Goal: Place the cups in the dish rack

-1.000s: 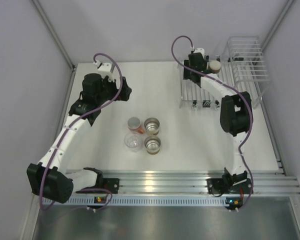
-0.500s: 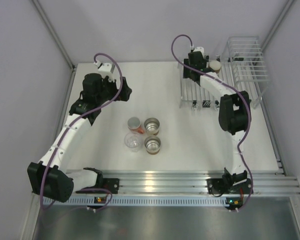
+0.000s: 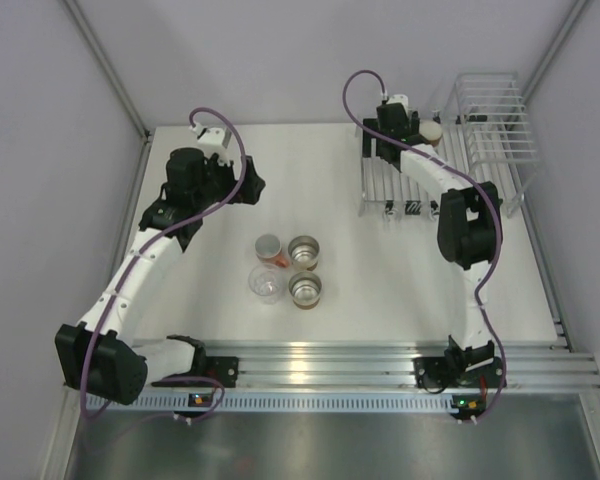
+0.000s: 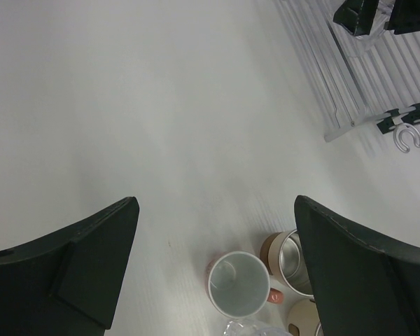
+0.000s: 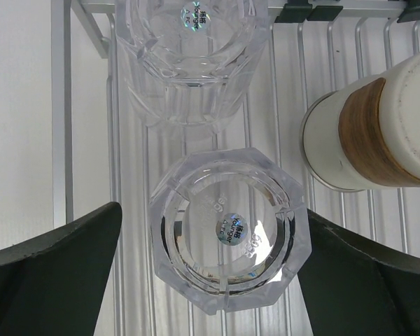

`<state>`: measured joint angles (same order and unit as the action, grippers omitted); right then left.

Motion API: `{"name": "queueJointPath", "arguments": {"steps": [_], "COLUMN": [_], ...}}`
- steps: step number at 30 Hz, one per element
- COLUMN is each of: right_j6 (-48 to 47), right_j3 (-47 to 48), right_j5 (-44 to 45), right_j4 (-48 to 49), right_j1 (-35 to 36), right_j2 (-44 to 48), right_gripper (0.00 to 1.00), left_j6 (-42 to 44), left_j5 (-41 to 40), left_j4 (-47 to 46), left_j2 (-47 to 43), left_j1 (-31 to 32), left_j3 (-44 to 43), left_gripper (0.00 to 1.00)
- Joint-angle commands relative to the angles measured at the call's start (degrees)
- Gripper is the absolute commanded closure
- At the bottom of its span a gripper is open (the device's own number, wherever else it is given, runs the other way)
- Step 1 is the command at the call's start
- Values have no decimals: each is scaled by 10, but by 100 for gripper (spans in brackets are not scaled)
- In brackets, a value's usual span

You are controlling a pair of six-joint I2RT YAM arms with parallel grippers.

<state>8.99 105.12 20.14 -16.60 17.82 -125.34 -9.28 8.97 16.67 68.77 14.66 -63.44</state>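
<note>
**Table** (image 3: pixel 380 290). White work surface that carries every item below. All positions are given from the dish rack.

**Dish rack** (image 3: pixel 380 190). White wire, with a low flat part of parallel bars and a taller basket at its far right side. The flat part holds three of the seven cups.

**Right gripper** (image 5: pixel 210 217). Directly above the rack's flat part, jaws spread wide, one finger on each side of the near clear cup. Bare bars show between that cup and one finger, so it is judged unclamped. Whether the other finger touches the cup cannot be told. The pose fits the end of a placing step, with the cup resting on the bars and no grip on it.

**Left gripper** (image 4: pixel 215 203). Well left of the rack over bare table, jaws wide apart, nothing between them. Judged to be kept out of the rack-side arm's way, within reach of the loose cups.

**Near clear cup** (image 5: pixel 227 238). On the rack bars, centred between the right gripper's fingers.

**Far clear cup** (image 5: pixel 192 49). On the bars just beyond the near clear cup. The two sit close together, probably to save room.

**Racked brown cup** (image 5: pixel 367 133). Beside both clear cups, cream base up, presumably to drain.

**Loose cups**. A tight cluster on the table left of the rack and nearer the arm bases, not yet loaded:
- two brown cups (image 3: pixel 304 250) (image 3: pixel 304 289)
- one clear cup (image 3: pixel 267 284)
- one salmon cup (image 3: pixel 268 245)
</note>
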Motion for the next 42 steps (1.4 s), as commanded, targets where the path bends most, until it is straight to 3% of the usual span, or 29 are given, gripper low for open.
{"name": "queueJointPath", "arguments": {"steps": [1, 8, 13, 19, 25, 30, 37, 42], "right_j6": [-6, -9, -4, -1, -1, 1, 12, 26], "right_j3": [10, -18, -35, -131, -247, -338, -448, -497], "right_j5": [15, -1, 37, 98, 85, 60, 50, 33], "right_j4": [4, 25, 26, 70, 76, 77, 55, 49], "right_j1": [-7, -7, -7, -8, -7, -6, -6, -6], "right_j2": [15, 49, 68, 161, 280, 404, 542, 613], "right_gripper": [0, 1, 1, 1, 1, 1, 1, 0], "left_j6": [0, 0, 1, 5, 18, 44, 67, 88], "left_j5": [9, 12, 11, 6, -21, -84, -63, -76], "left_j4": [-26, -27, -29, -30, -21, 18, 50, 68], "left_j2": [-15, -17, -19, -25, -35, -26, -50, -22], "left_j1": [-3, -3, -3, -3, 1, 55, 106, 187], "left_j3": [3, 5, 7, 12, 18, 9, 43, 36], "left_gripper": [2, 2, 2, 2, 2, 2, 2, 3]}}
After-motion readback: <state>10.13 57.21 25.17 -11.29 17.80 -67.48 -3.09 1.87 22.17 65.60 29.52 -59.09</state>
